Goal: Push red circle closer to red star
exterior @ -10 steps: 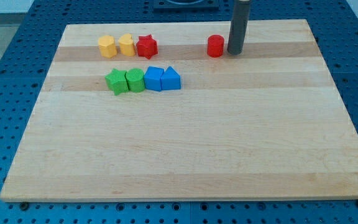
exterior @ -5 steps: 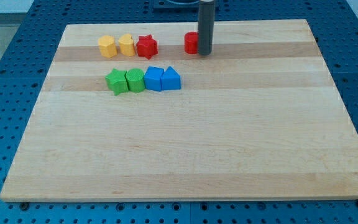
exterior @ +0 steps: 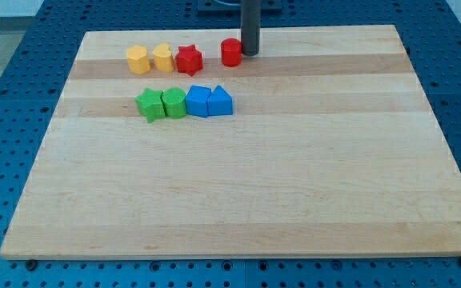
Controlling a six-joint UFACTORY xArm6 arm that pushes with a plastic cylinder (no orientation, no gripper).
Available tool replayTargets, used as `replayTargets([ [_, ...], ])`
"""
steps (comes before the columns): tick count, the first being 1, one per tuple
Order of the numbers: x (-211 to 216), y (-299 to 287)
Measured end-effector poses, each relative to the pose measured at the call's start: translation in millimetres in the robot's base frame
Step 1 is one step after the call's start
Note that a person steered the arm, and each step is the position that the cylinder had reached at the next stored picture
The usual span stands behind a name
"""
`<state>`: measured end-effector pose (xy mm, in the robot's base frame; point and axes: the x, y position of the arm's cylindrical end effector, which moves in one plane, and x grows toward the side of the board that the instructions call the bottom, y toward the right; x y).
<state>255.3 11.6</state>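
The red circle (exterior: 230, 53) sits near the view's top, a short gap to the right of the red star (exterior: 189, 59). My tip (exterior: 250, 54) touches the red circle's right side, slightly toward the top. The dark rod rises from it out of the view's top edge. The red star touches a yellow block (exterior: 163, 58) on its left.
A second yellow block (exterior: 138, 59) stands left of the first. Below them lies a row of two green blocks (exterior: 150, 105) (exterior: 174, 103) and two blue blocks (exterior: 198, 102) (exterior: 220, 102). The wooden board (exterior: 238, 192) lies on a blue perforated table.
My tip has moved left along the top of the board, pushing the red circle left toward the red star. The other blocks have not moved.
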Motion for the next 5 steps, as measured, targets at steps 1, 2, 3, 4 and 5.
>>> replayTargets([
  [1, 6, -10],
  [2, 6, -10],
  [3, -18, -3],
  [4, -56, -12],
  [5, -55, -19],
])
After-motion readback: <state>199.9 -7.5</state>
